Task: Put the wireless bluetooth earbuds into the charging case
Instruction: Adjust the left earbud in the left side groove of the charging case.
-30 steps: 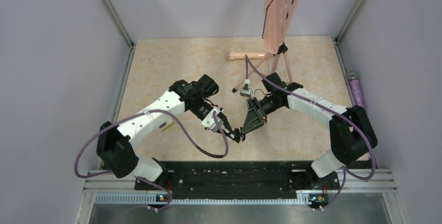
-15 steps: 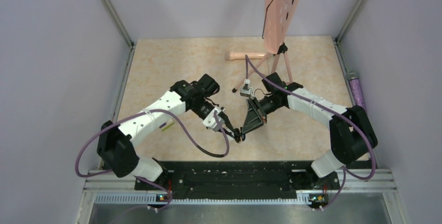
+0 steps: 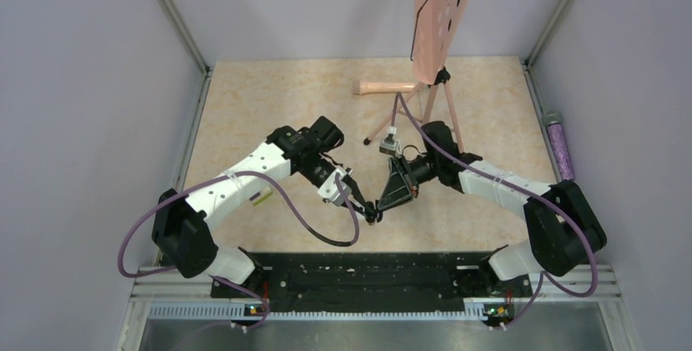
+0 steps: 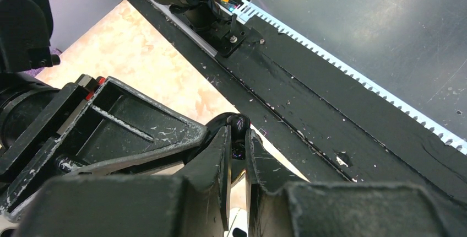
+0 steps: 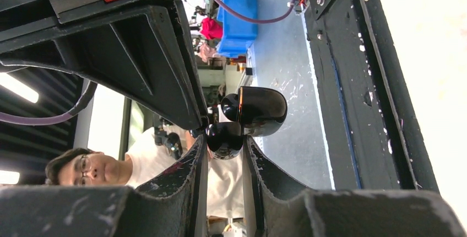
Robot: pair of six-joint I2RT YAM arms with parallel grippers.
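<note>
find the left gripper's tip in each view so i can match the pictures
top external: centre, left gripper tip meeting the right gripper
left wrist: bottom centre, left gripper pinching a small black piece
right wrist: left gripper upper left, tip beside the black rounded piece the right gripper holds
shared landmark: the black base strip

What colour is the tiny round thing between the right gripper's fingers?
Glossy black earbud; the right wrist view shows it best.

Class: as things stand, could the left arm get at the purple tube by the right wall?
Probably not. The purple tube lies beyond the table's right rail, past the right arm, and the left claw is shut on a small black piece.
</note>
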